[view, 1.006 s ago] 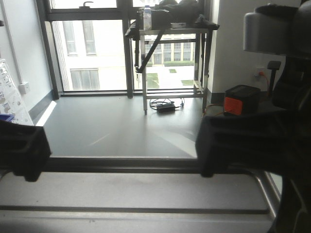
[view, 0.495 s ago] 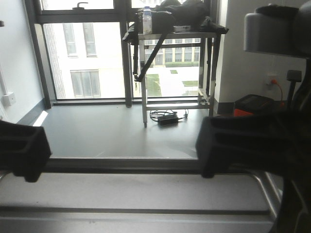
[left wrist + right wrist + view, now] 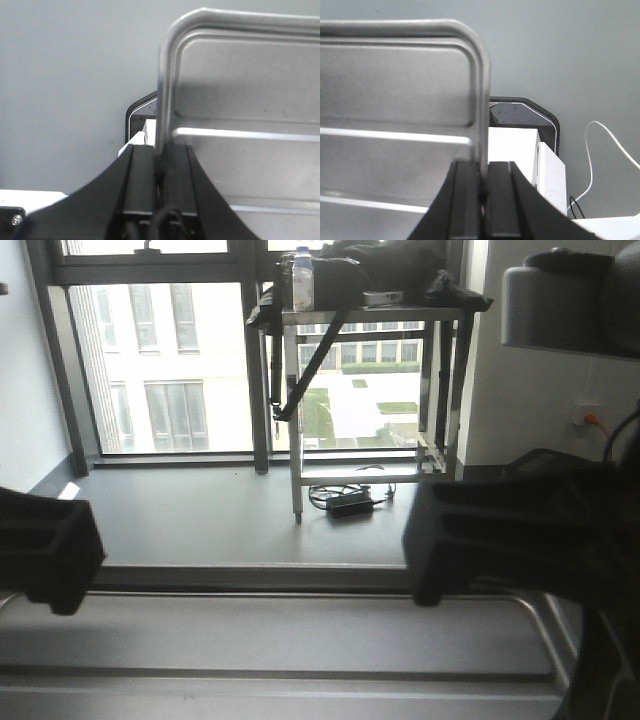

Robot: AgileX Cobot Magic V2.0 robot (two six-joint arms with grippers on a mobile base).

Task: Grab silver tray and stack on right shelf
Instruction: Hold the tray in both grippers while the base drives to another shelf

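The silver tray (image 3: 300,635) lies level across the bottom of the front view, with one long ridge showing. My left gripper (image 3: 40,550) is shut on its left rim and my right gripper (image 3: 500,540) is shut on its right rim. In the left wrist view the jaws of the left gripper (image 3: 160,160) pinch the rolled rim of the tray (image 3: 240,100). In the right wrist view the jaws of the right gripper (image 3: 484,175) pinch the rim of the tray (image 3: 395,100). The tray hangs above grey floor. The right shelf with rollers is out of view.
Ahead, a steel table (image 3: 370,310) stands by tall windows, with a bottle (image 3: 303,280) and dark bags on top. A power adapter with cables (image 3: 350,502) lies on the floor under it. A white wall with a socket (image 3: 590,418) is at right.
The window and steel table have grown larger and the red box at right has slid out of frame. The tray and both grippers keep their place.
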